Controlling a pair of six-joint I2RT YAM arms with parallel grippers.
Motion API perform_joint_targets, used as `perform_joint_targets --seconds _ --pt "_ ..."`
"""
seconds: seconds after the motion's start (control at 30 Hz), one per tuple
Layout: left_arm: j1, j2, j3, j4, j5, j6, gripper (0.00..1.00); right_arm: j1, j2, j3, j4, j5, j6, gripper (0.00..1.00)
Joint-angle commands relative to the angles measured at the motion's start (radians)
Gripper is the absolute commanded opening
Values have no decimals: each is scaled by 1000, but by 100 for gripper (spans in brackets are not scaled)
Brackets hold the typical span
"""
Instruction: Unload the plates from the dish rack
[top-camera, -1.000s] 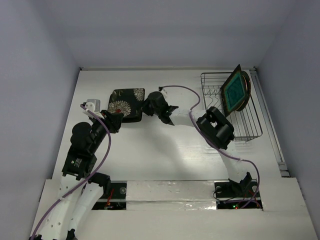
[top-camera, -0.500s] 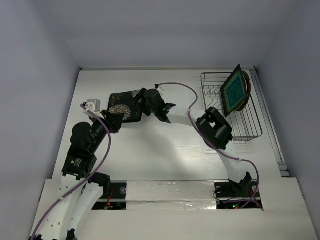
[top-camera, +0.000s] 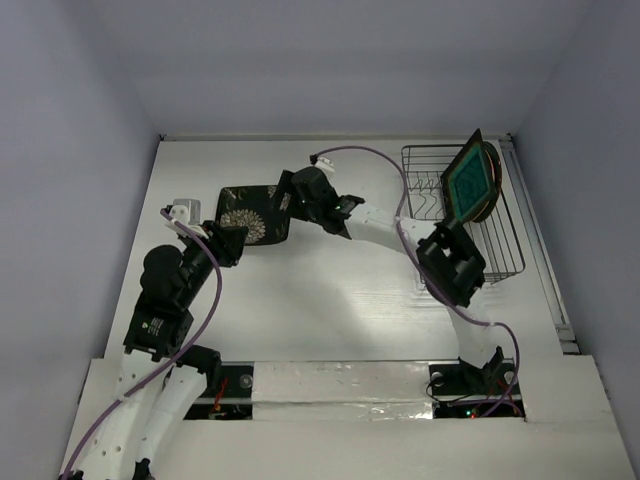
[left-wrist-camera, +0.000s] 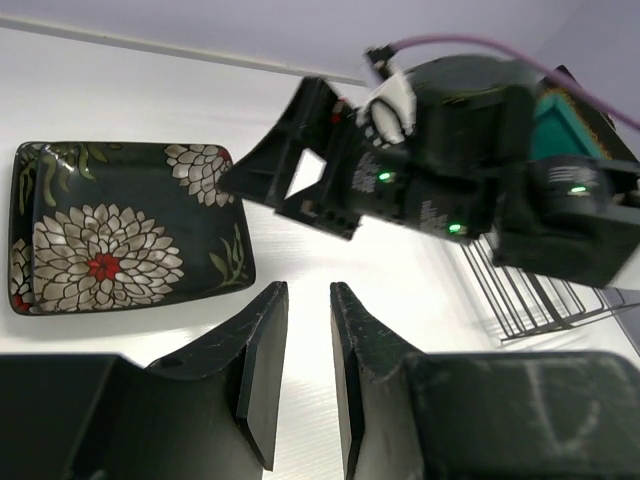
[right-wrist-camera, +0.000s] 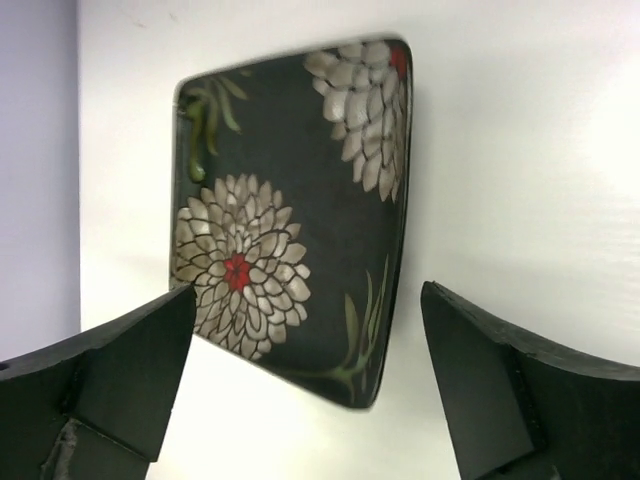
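Observation:
A square black plate with white-red flowers (top-camera: 250, 212) (left-wrist-camera: 120, 232) (right-wrist-camera: 290, 200) lies flat on the table left of centre, seemingly on a second one of the same pattern. My right gripper (top-camera: 287, 200) (right-wrist-camera: 308, 300) hovers over its right edge, open wide and holding nothing. My left gripper (top-camera: 230, 240) (left-wrist-camera: 308, 295) sits just in front of the plate, its fingers a narrow gap apart and empty. The wire dish rack (top-camera: 500, 250) (left-wrist-camera: 545, 300) stands at the back right. In it a teal-centred square plate (top-camera: 467, 183) stands upright against a round plate (top-camera: 493, 195).
The right arm (top-camera: 450, 265) reaches across the middle of the table from the rack side to the plate. White walls close in the table at the back and on both sides. A purple cable loops over each arm.
My right gripper has opened wide and let go of the floral plate, which now rests flat slightly nearer the front. The right elbow swung right, toward the rack. The left arm stayed put.

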Motion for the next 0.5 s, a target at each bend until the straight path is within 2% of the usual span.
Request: perform_joint_targets --seconds 0.0,0.03,0.1,0.17,0.2,0.27,0.33,0.4,0.43,0.47 --pt "1 -16 31 37 9 3 21 8 -147 -51 -55 67 -144 96" --pt "1 -17 31 35 7 3 21 8 -185 -75 -64 120 -192 93" --pt "1 -22 31 31 4 4 21 -4 -333 -137 -94 195 -248 58" --pt "1 -25 31 27 4 6 21 -76 -451 -241 -148 260 -341 25" --pt "1 -31 31 29 7 7 21 -110 -578 -273 -173 271 -372 3" --pt "1 -37 29 29 9 6 21 -240 -700 -352 -242 260 -464 0" --pt "1 -43 29 27 16 6 21 -323 -850 -372 -317 258 -547 0" --pt "1 -43 29 29 26 6 21 -421 -911 -353 -373 277 -593 0" --pt "1 -42 29 31 27 4 21 -449 -935 -338 -416 291 -633 1" --pt "-8 -36 29 32 27 4 21 -504 -934 -297 -433 295 -653 8"
